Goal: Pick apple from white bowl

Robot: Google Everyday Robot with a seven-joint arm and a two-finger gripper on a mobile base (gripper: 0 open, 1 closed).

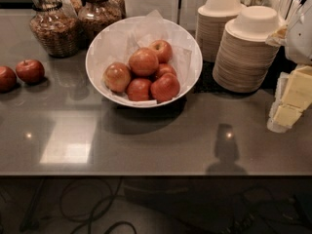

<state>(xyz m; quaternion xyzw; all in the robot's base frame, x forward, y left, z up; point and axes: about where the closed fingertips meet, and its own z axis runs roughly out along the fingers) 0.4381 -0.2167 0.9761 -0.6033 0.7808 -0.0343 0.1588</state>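
Slippage worries me: the apple (143, 61) sits atop smaller apples (165, 87) in the white bowl (194, 57), and my hand (292, 99), well off at the right edge and fully open, could nudge it rolling or snag the paper lining (117, 43).

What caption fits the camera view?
Biggest apple tops the pile in the white bowl; gripper hangs at the right edge, apart from it.

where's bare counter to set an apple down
Bare: the wide front strip of counter below the white bowl. Crowded: jars and paper bowl stacks behind; two apples far left; gripper at right edge.
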